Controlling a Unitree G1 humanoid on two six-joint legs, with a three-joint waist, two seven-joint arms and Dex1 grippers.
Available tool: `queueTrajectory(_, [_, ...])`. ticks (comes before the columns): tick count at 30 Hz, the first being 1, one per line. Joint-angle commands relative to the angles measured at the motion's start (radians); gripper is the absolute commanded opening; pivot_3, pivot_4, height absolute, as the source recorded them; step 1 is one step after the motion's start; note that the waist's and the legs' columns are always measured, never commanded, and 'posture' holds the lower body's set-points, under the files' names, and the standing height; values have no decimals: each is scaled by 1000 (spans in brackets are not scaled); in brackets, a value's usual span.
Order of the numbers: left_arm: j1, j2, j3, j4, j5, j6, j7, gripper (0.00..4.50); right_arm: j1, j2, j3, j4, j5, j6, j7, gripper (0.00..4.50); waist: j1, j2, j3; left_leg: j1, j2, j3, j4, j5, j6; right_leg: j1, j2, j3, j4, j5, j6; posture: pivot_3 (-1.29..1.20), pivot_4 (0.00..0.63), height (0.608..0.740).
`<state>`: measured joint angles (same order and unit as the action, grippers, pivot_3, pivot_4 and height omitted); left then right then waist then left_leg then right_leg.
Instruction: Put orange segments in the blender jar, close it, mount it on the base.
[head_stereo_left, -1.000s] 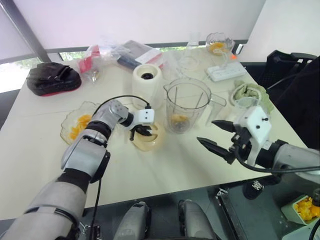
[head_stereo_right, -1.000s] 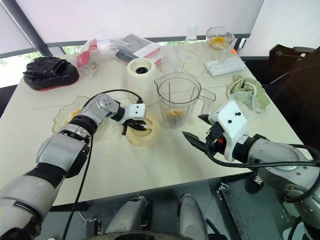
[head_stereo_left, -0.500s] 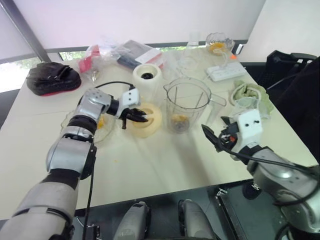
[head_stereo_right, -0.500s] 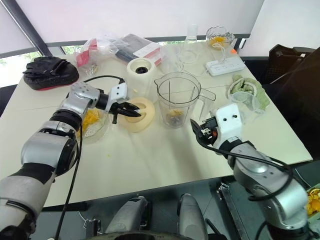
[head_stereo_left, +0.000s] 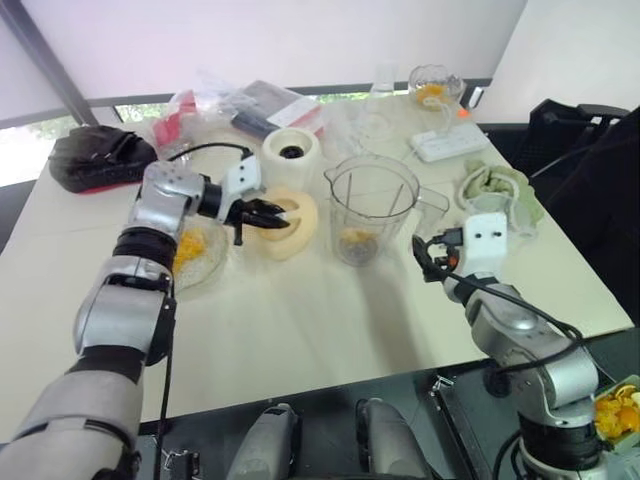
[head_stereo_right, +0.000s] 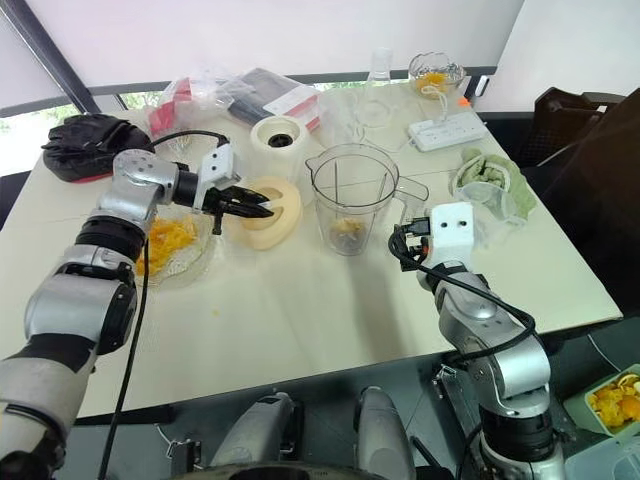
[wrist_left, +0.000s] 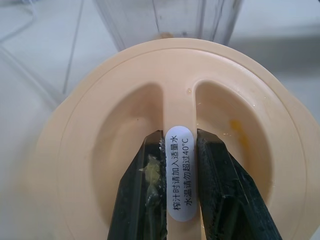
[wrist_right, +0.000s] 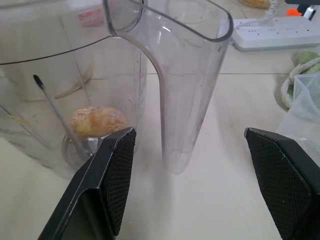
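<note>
The clear blender jar (head_stereo_left: 372, 205) stands mid-table with an orange segment (wrist_right: 97, 121) at its bottom. My left gripper (head_stereo_left: 262, 215) is shut on the centre ridge of the cream lid (wrist_left: 235, 125), holding it tilted just left of the jar. My right gripper (wrist_right: 200, 175) is open, its fingers spread wide on either side of the jar handle (wrist_right: 182, 100) without touching it. The cream blender base (head_stereo_left: 293, 155) stands behind the lid. A glass dish of orange segments (head_stereo_left: 190, 250) sits under my left forearm.
A black bag (head_stereo_left: 95, 158) lies at the far left and plastic packets (head_stereo_left: 250, 105) at the back. A power strip (head_stereo_left: 447, 143), a green cloth (head_stereo_left: 500, 185) and a glass bowl with orange pieces (head_stereo_left: 432, 88) sit to the right and behind the jar.
My left gripper has raised the lid off the table and carried it back and left. My right gripper has moved down and across to the jar handle.
</note>
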<state>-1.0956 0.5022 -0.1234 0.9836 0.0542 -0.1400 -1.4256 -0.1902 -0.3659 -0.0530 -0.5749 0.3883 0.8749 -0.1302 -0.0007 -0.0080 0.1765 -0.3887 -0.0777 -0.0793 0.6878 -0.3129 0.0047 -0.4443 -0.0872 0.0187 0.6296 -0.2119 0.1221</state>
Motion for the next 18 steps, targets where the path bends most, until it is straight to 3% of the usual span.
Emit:
queueTrajectory(1, [18, 22, 21, -58, -30, 16, 8, 256, -40, 28, 11, 42, -64, -78, 7, 3592, -8, 0, 0, 0, 0, 0, 0, 0, 0, 0, 0, 0, 0, 0, 0, 0, 150, 740])
queueTrajectory(18, [99, 92, 31, -241, -87, 117, 41, 256, -152, 172, 21, 328, -220, -293, 38, 3592, -17, 1, 0, 0, 0, 0, -1, 4, -6, -1, 0, 0, 1, 0, 0, 0, 150, 740])
